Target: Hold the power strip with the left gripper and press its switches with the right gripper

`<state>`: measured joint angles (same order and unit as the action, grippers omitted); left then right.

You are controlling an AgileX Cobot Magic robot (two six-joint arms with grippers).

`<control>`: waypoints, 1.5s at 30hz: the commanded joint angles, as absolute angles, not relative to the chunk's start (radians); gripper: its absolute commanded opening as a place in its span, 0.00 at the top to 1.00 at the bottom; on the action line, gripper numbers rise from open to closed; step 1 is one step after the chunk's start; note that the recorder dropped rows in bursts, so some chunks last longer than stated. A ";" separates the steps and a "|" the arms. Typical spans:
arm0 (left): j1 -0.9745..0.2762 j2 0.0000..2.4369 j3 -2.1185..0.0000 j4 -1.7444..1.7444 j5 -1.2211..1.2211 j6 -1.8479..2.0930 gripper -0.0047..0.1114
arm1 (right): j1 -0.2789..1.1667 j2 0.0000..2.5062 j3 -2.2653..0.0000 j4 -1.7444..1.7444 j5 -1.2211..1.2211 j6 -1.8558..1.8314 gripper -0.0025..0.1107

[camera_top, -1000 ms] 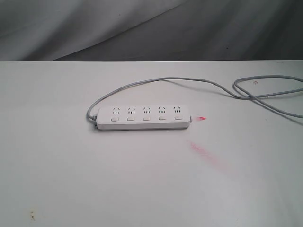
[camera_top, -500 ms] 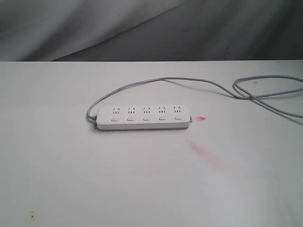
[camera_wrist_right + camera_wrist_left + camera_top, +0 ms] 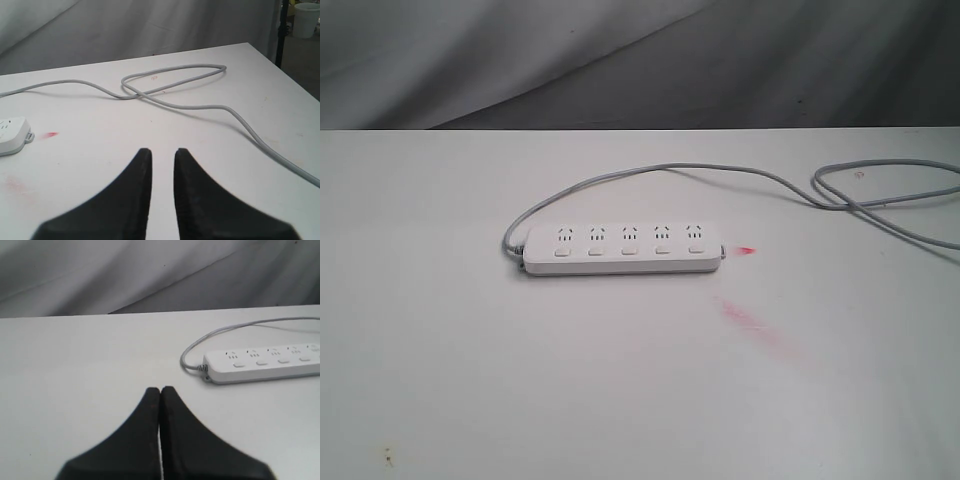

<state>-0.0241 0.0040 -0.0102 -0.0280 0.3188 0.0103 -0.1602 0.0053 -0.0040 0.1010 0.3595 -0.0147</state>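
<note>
The white power strip [image 3: 622, 246] lies flat in the middle of the white table, its five small switches [image 3: 629, 251] in a row along the near side. Its grey cord [image 3: 720, 172] curves off the left end and runs away to the right. In the exterior view neither arm appears. My left gripper [image 3: 160, 389] is shut and holds nothing, well short of the power strip [image 3: 265, 365]. My right gripper [image 3: 162, 150] stands slightly open over bare table, with only the end of the power strip [image 3: 12, 134] showing far off to one side.
The cord loops [image 3: 172, 80] across the table beyond my right gripper and trails past it toward the table edge. Pink-red smudges [image 3: 750, 320] mark the tabletop [image 3: 470, 380] right of the strip. A grey cloth backdrop hangs behind the table.
</note>
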 commanded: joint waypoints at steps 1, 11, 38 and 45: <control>-0.028 0.007 -0.095 -0.061 0.303 0.007 0.96 | -0.162 0.000 0.000 0.096 0.352 -0.014 0.84; -0.011 0.252 -0.423 -0.061 0.303 0.113 0.96 | -0.162 0.000 0.000 0.096 0.352 -0.014 0.84; -0.010 0.929 -1.158 -0.334 0.652 0.701 0.96 | -0.162 0.000 0.000 0.096 0.352 -0.014 0.84; 0.161 1.031 -1.158 -0.743 0.729 1.095 0.96 | -0.162 0.000 0.000 0.096 0.352 -0.014 0.84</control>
<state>0.0796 0.9852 -1.1536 -0.5492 0.6914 0.9143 -0.1602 0.0053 -0.0040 0.1010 0.3595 -0.0147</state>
